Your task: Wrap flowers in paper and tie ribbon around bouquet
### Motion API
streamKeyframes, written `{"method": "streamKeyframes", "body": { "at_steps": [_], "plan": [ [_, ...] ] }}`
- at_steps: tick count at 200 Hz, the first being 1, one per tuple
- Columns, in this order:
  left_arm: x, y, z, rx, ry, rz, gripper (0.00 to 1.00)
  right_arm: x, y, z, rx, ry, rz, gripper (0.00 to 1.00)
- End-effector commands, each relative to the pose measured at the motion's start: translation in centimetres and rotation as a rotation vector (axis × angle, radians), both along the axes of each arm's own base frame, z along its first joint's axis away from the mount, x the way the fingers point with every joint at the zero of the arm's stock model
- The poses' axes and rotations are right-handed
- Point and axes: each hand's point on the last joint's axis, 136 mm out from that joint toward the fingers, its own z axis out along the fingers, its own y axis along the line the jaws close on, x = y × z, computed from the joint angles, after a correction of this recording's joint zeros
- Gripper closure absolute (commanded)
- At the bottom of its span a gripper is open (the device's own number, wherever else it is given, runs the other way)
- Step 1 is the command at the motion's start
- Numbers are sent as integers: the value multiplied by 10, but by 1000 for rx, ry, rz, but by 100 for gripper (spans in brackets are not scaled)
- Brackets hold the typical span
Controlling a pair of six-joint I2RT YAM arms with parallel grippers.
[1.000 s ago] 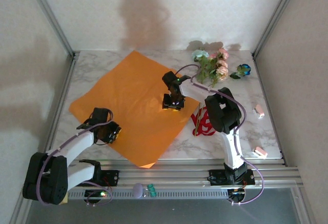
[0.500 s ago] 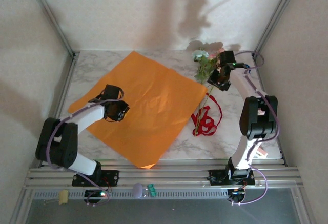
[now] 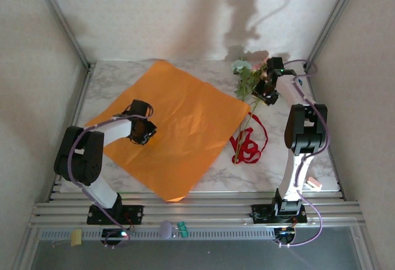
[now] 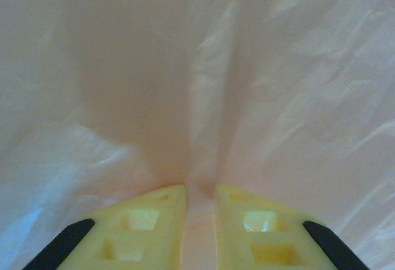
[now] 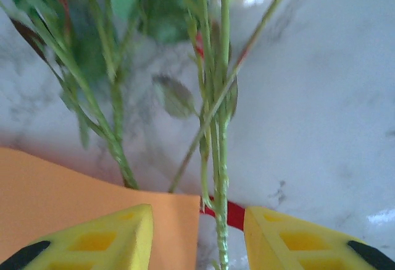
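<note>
The orange paper (image 3: 185, 122) lies flat across the middle of the marble table. My left gripper (image 3: 141, 131) rests on its left part. In the left wrist view the gripper (image 4: 200, 191) is partly open over a raised fold of the paper (image 4: 203, 97). The flowers (image 3: 252, 72) lie at the back right, their stems reaching toward the paper's right corner. My right gripper (image 3: 266, 91) hangs over them. In the right wrist view it (image 5: 197, 215) is open, straddling green stems (image 5: 219, 152) beside the paper corner (image 5: 62, 189). The red ribbon (image 3: 247, 145) loops near the stem ends, and the ribbon (image 5: 233, 213) passes under them.
A small pink-white piece (image 3: 313, 183) lies at the table's near right. Aluminium posts and pale walls close in the table on three sides. The front rail (image 3: 203, 211) carries a lilac ball (image 3: 166, 228) and a yellow tag (image 3: 76, 238).
My right gripper has swung from the paper's middle to the flowers at the back right. My left gripper has moved from the paper's near-left edge farther onto the sheet.
</note>
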Motion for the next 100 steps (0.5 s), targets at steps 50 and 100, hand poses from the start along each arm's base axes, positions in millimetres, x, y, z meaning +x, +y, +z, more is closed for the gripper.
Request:
{"method": "streamKeyframes", "body": {
  "at_steps": [50,100],
  "plan": [
    [-1,14,-10,67,44,7,81,33,-37,-29,150,19,-255,60],
    [-2,10,-11,53,48,0,81,46,-35,-43,219,19,-309,64]
  ]
}}
